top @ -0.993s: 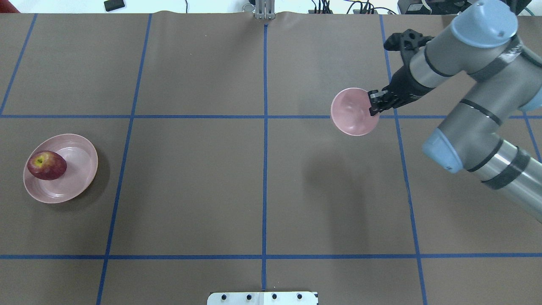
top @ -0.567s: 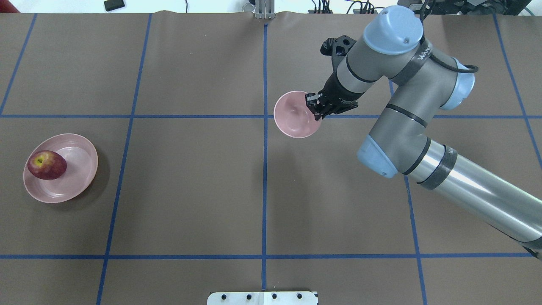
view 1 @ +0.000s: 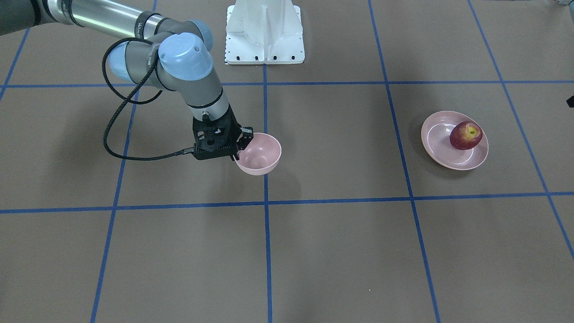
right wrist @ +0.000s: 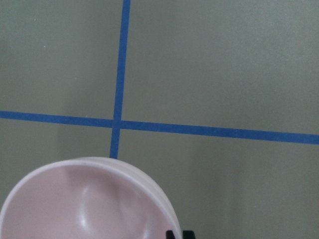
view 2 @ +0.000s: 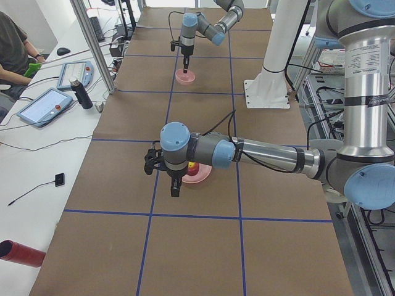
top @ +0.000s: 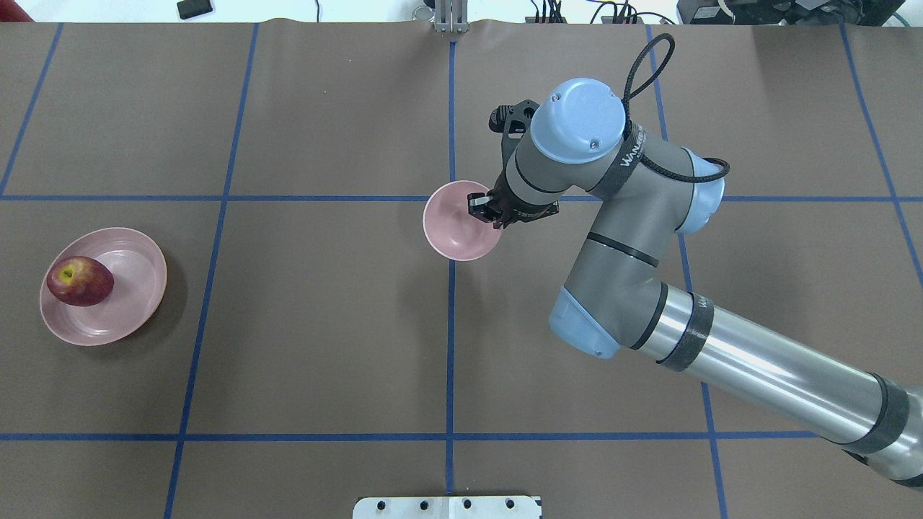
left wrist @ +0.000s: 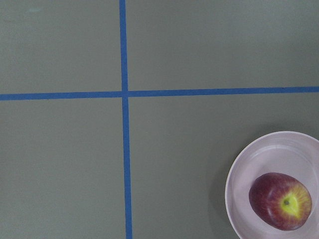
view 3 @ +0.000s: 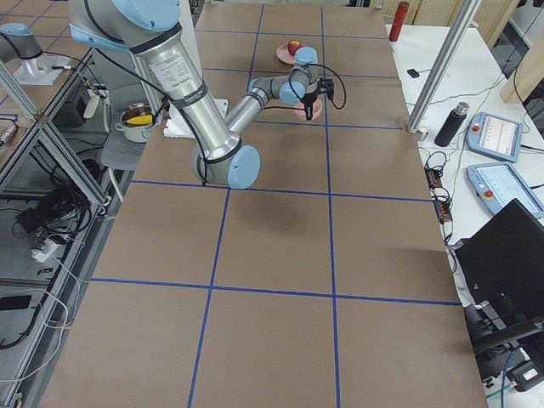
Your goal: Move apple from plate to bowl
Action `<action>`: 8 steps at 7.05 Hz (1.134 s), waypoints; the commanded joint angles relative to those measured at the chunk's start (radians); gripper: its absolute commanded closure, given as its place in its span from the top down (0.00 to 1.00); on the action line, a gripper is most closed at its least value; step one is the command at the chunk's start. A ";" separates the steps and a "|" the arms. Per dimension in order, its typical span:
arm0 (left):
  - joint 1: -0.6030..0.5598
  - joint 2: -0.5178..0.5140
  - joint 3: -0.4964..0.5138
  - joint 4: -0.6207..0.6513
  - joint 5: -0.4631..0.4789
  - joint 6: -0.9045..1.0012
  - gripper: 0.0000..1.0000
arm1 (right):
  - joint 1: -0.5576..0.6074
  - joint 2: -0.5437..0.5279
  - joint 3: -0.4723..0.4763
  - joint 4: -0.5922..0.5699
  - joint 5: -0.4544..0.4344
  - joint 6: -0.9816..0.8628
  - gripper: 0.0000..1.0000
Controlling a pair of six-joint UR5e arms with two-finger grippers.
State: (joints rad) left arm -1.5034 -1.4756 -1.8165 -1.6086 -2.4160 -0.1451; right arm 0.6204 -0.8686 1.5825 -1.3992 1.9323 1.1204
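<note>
The dark red apple (top: 79,281) lies on the wide pink plate (top: 133,306) at the table's left; both show in the front view as apple (view 1: 466,135) and plate (view 1: 441,139), and in the left wrist view as apple (left wrist: 280,201) and plate (left wrist: 249,164). My right gripper (top: 484,209) is shut on the right rim of the small pink bowl (top: 458,227) and holds it at the centre line, close above the table. The bowl (view 1: 260,154) is empty. My left gripper (view 2: 175,188) hangs above the plate; I cannot tell whether it is open or shut.
Blue tape lines divide the brown table into squares. The white robot base (view 1: 264,31) stands at the table's near middle edge. A side table with tablets and a bottle (view 2: 79,94) runs along the far edge.
My right arm has carried the bowl leftward from the table's right part to the centre line, and lower. The apple and the plate have not moved.
</note>
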 commanded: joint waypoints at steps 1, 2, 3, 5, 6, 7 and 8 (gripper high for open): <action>0.000 0.000 -0.001 -0.001 0.000 -0.001 0.98 | -0.014 0.028 -0.037 -0.009 -0.001 0.072 0.00; 0.000 0.000 -0.004 -0.001 0.000 -0.001 0.98 | -0.028 0.075 -0.089 -0.001 -0.003 0.091 0.00; 0.000 0.000 -0.004 -0.001 0.000 -0.001 0.98 | -0.028 0.079 -0.093 0.002 0.000 0.091 0.00; 0.000 0.000 -0.004 -0.001 0.000 -0.001 0.98 | -0.028 0.065 -0.102 0.000 0.052 0.111 0.00; 0.000 0.000 -0.003 -0.001 0.000 -0.001 0.98 | -0.028 0.045 -0.102 0.003 0.062 0.131 0.00; 0.011 -0.006 -0.001 -0.001 0.000 -0.031 0.98 | -0.028 0.027 -0.101 0.008 0.063 0.127 0.00; 0.091 -0.029 -0.001 -0.016 0.006 -0.165 0.98 | -0.028 0.016 -0.101 0.008 0.066 0.119 0.00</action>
State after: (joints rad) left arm -1.4774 -1.4850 -1.8186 -1.6126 -2.4147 -0.1972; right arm 0.5922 -0.8362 1.4818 -1.3931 1.9935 1.2442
